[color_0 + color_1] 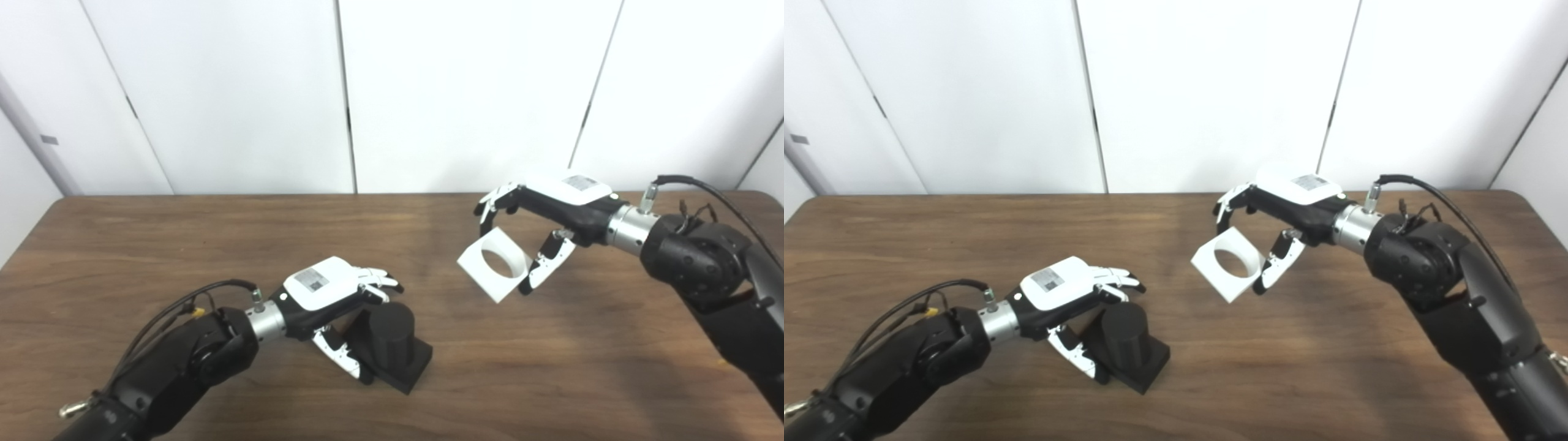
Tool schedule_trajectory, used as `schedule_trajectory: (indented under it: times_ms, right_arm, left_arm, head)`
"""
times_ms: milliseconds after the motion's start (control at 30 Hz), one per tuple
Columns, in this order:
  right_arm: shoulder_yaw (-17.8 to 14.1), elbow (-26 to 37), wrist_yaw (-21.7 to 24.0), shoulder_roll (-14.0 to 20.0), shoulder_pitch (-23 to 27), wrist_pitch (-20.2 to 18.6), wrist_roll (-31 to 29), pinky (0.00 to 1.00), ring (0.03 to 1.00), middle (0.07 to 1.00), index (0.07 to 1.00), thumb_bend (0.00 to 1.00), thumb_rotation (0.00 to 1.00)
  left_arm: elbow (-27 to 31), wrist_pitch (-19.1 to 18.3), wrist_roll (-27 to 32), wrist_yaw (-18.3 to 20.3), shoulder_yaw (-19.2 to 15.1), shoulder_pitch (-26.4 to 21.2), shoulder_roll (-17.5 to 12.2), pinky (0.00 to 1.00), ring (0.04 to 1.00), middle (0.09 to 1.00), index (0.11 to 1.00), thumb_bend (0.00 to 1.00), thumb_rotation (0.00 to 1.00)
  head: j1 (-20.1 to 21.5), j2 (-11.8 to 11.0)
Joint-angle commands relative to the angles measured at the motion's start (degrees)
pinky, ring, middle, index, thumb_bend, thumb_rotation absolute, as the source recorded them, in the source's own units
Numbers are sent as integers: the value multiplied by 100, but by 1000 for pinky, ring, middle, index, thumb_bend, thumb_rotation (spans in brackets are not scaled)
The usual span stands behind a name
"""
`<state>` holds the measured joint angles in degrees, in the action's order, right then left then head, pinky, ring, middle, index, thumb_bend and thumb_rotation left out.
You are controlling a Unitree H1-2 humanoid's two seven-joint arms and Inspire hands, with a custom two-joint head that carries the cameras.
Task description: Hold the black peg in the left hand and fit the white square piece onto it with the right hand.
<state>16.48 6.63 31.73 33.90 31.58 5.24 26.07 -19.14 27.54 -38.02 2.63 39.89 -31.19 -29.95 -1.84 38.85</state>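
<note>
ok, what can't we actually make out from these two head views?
- Left hand grip on the black peg: fingers lie over its far side in both views; contact not visible.
- Peg's base rests on or just above the table: unclear.
- White square piece: its back face is turned away.
- Right hand: palm is turned away.
- Labels on both hands: too small to read.
</note>
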Motion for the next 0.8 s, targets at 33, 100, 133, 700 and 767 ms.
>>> schedule_trajectory:
  times_ms: [33, 100, 133, 700, 767]
  right_arm:
    - [-63, 360, 28, -29, 234, 123, -137, 686, 825, 786, 480, 515, 140]
    - [-51, 440, 55, -81, 222, 103, -139, 677, 823, 788, 480, 515, 140]
    - [-34, 493, 70, -125, 223, 94, -134, 672, 822, 790, 480, 515, 141]
    - [21, 734, 309, -642, 237, -16, -270, 698, 827, 785, 479, 514, 142]
    - [43, 729, 302, -701, 213, -16, -263, 695, 826, 783, 479, 515, 140]
  left_arm:
    - [-241, -94, -585, 362, 152, 83, 51, 769, 892, 872, 492, 520, 80]
    - [-232, -103, -593, 398, 144, 81, 65, 770, 895, 876, 493, 520, 81]
    - [-223, -107, -590, 415, 140, 80, 71, 770, 896, 878, 493, 520, 81]
    - [-57, -191, -639, 625, 0, 151, 147, 761, 895, 883, 493, 520, 80]
    - [-47, -193, -635, 669, -17, 155, 160, 764, 899, 887, 493, 520, 82]
  head:
    - [-87, 14]
    - [-121, 16]
    - [-134, 19]
    - [-263, 106]
    - [-278, 116]
